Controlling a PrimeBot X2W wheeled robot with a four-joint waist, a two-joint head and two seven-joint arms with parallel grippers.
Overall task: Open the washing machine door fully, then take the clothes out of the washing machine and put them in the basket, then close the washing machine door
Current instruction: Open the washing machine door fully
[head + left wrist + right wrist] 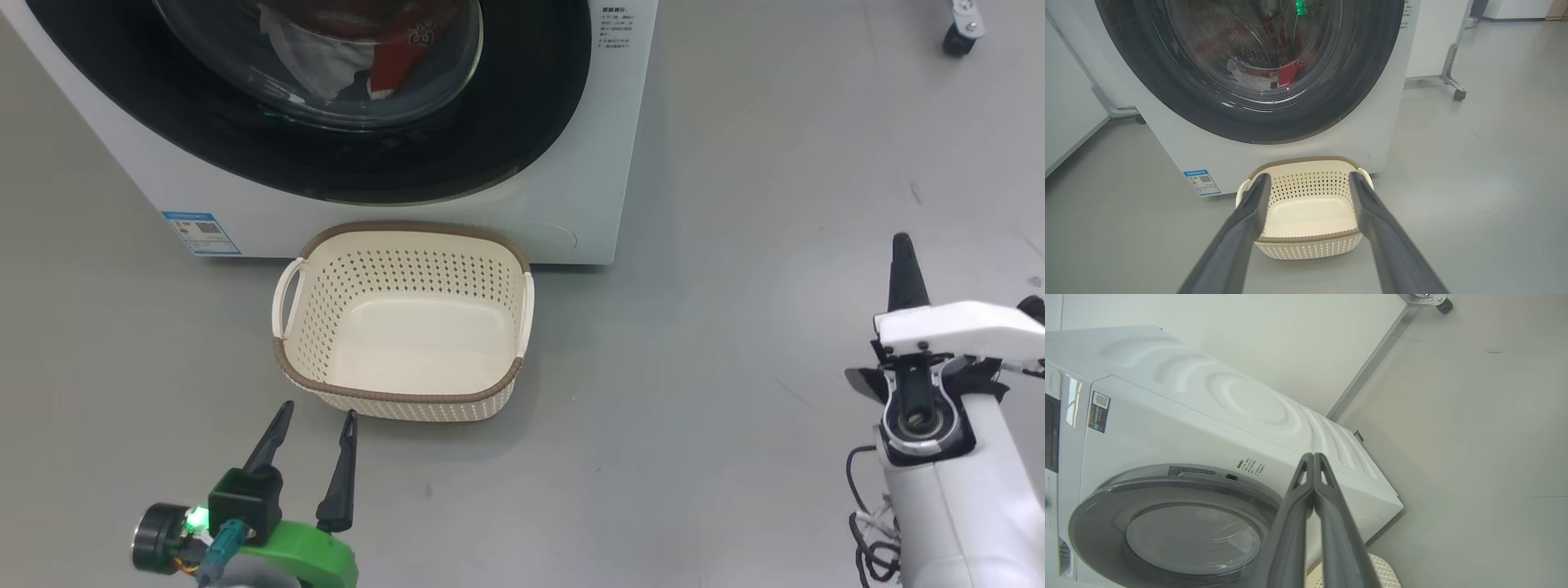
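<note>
Door [531,122] slightly ajar, clothes [396,49] inside, basket [408,231] on floor [735,367]
Door slightly ajar on washer [588,212], red-white clothes behind its glass; basket just in front of washer, below door; left gripper [319,409] jaws spread wide, gripping nothing, near basket's near rim but apart from it; right gripper [901,241] jaws pressed together, gripping nothing, well right of basket

The sticker [200,233] and label [614,31] on the washing machine [571,204] are illegible.
</note>
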